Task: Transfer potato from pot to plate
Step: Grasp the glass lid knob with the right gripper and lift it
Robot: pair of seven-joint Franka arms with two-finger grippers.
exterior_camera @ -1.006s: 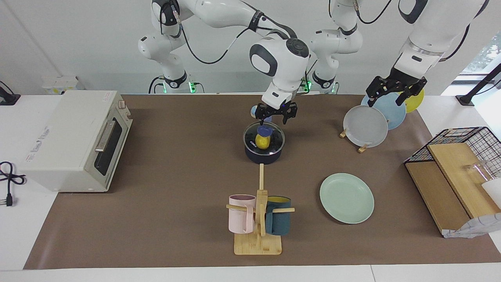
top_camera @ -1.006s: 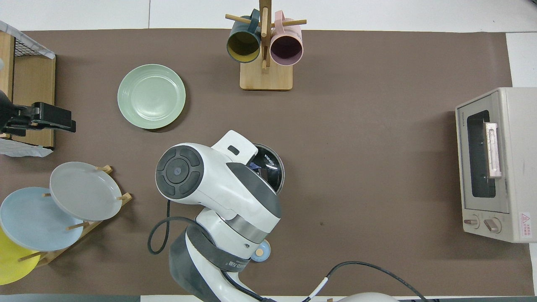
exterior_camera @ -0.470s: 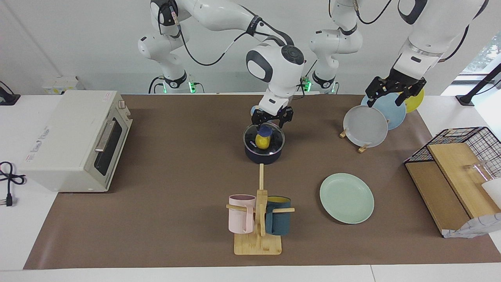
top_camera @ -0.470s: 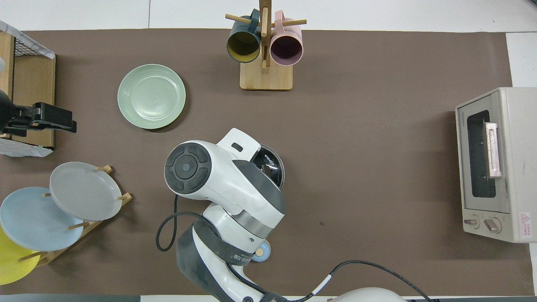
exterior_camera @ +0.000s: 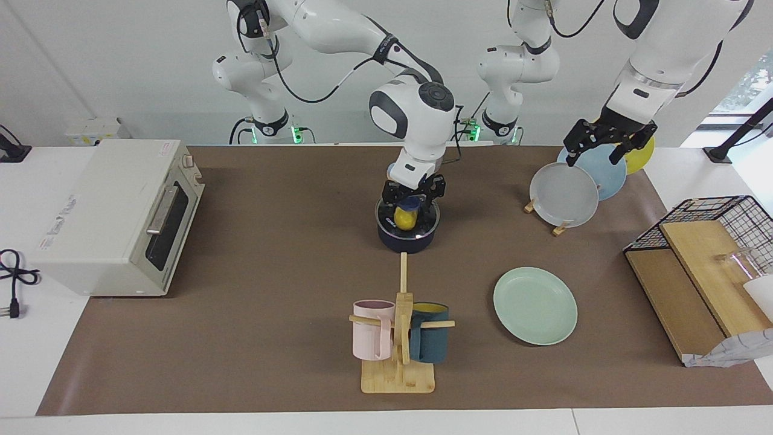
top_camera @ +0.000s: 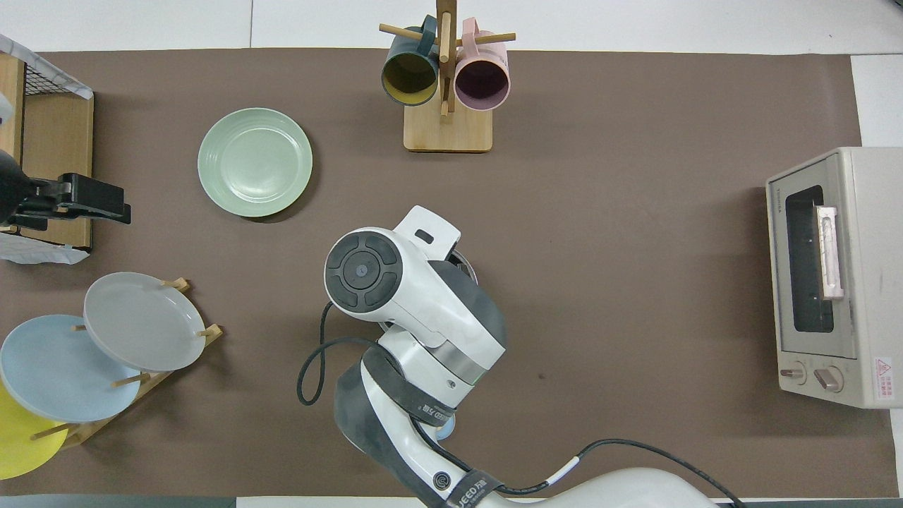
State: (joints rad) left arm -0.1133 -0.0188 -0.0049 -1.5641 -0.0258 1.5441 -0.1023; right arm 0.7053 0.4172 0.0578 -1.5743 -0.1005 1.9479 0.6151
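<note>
Right pincer (exterior_camera: 412, 194) is down at the mouth of the pot (exterior_camera: 406, 237), fingers spread wide w/ one on each side of something small and blue, not clamped on it afaict. Potato sits inside the pot, roughly mid-counter (exterior_camera: 253, 290). It's an oval lump and in the facing view its long axis looks upright-ish, top end up toward the pincer. A small blue bit shows just at its top, can't tell what that is. Pot's handle doesn't show in either view, so can't say which way it points. From overhead the right arm's wrist covers nearly the whole pot, only a sliver of rim shows (top_camera: 467, 262).

Plate (exterior_camera: 535, 306) is flat on the counter, bare, farther from the robots than the pot and toward the left arm's end, well apart from it.

Left pincer (exterior_camera: 607, 140) waits up in the air over the dish rack w/ the grey plate (exterior_camera: 563, 195), light blue plate (exterior_camera: 607, 171) and yellow plate (exterior_camera: 641, 154), fingers wide apart, holding nothing.

Other stuff: mug tree (exterior_camera: 400, 338) w/ pink mug (exterior_camera: 372, 329) and teal mug (exterior_camera: 430, 341), toaster oven (exterior_camera: 112, 214) at the right arm's end, wire basket (exterior_camera: 718, 220).
</note>
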